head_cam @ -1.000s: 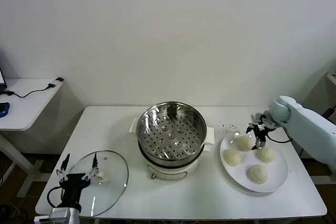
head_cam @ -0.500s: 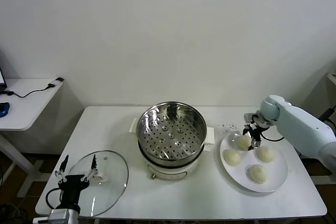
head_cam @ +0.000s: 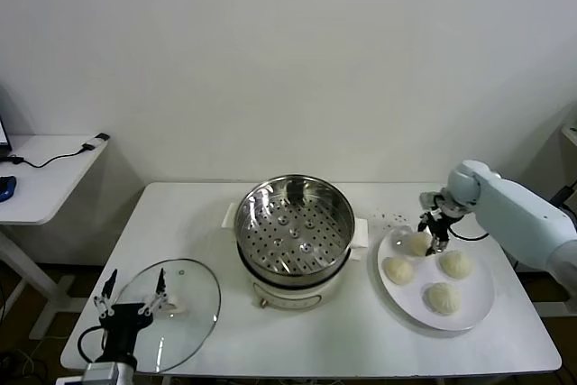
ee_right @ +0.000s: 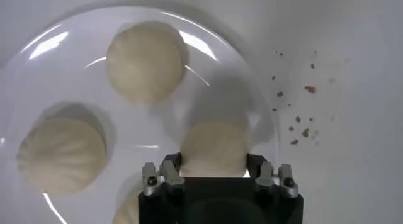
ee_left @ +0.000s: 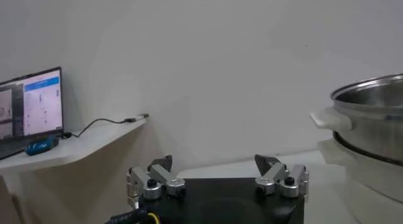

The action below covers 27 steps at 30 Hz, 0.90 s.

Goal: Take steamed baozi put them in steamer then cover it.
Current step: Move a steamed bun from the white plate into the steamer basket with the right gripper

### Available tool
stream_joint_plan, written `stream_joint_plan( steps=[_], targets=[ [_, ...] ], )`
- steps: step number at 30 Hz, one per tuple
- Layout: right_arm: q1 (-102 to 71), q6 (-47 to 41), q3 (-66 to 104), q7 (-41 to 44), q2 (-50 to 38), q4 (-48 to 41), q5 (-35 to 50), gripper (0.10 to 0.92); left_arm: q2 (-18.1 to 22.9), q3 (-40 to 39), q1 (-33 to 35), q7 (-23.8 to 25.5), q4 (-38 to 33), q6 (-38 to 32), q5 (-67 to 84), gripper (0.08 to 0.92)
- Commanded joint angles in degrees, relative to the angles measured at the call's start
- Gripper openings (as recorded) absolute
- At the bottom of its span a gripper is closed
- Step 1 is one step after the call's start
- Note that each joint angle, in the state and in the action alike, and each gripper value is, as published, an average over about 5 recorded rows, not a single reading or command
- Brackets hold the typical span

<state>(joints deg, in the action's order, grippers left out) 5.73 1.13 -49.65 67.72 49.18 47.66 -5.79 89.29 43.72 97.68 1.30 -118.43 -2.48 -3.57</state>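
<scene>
The steamer [head_cam: 293,232] stands open at the table's middle, its perforated tray empty; its rim also shows in the left wrist view [ee_left: 371,118]. Several baozi lie on a white plate [head_cam: 482,313] at the right. My right gripper [head_cam: 431,232] reaches down over the plate's far-left baozi [head_cam: 416,242]. In the right wrist view the gripper [ee_right: 213,165] is shut on this baozi [ee_right: 214,146], which still rests on the plate. Other baozi [ee_right: 145,61] [ee_right: 60,155] lie beside it. The cover [head_cam: 167,313] lies flat at the front left. My left gripper [head_cam: 132,299] is open and empty over the cover's near edge.
Dark crumbs [head_cam: 392,218] lie on the table between steamer and plate. A white side table [head_cam: 41,187] with a cable and a blue mouse stands to the left, apart from the work table. A laptop [ee_left: 31,109] sits on it. The wall is close behind.
My right gripper moved slightly left at the plate's far-left baozi and closed on it. The left arm stayed still.
</scene>
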Motion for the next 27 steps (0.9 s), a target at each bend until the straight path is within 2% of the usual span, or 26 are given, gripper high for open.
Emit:
stream_joint_plan(
  steps=[1,6,10,15,20,27],
  targets=[
    [12.4,7.3,-7.3,2.4,0.4,4.3,4.2,0.670,-0.1,-0.2,0.1,0.0,-0.3,0.1,-0.3,0.823],
    [24.9,13.1,-15.8,3.3,4.6,5.7,8.8,0.670,-0.1,-0.4,0.4,0.0,-0.6,0.1,-0.7,0.823],
    [31.5,19.6,-19.4,3.8,10.1,4.7,8.8,0.672,0.0,-0.4,0.6,0.0,-1.0,0.1,-0.7,0.823],
    [34.4,28.5,-19.3,2.6,17.8,4.5,4.0,0.673,0.0,-0.4,0.8,0.0,-1.1,0.2,-0.8,0.823],
    [33.2,32.8,-18.8,0.7,22.9,8.8,-0.8,0.670,-0.1,-0.4,1.0,-0.1,-1.1,0.2,-0.7,0.823],
    [26.1,40.2,-15.7,-4.1,27.1,12.0,-14.5,0.670,-0.5,-0.5,1.2,-0.2,-1.3,0.7,-0.7,0.823]
  ],
)
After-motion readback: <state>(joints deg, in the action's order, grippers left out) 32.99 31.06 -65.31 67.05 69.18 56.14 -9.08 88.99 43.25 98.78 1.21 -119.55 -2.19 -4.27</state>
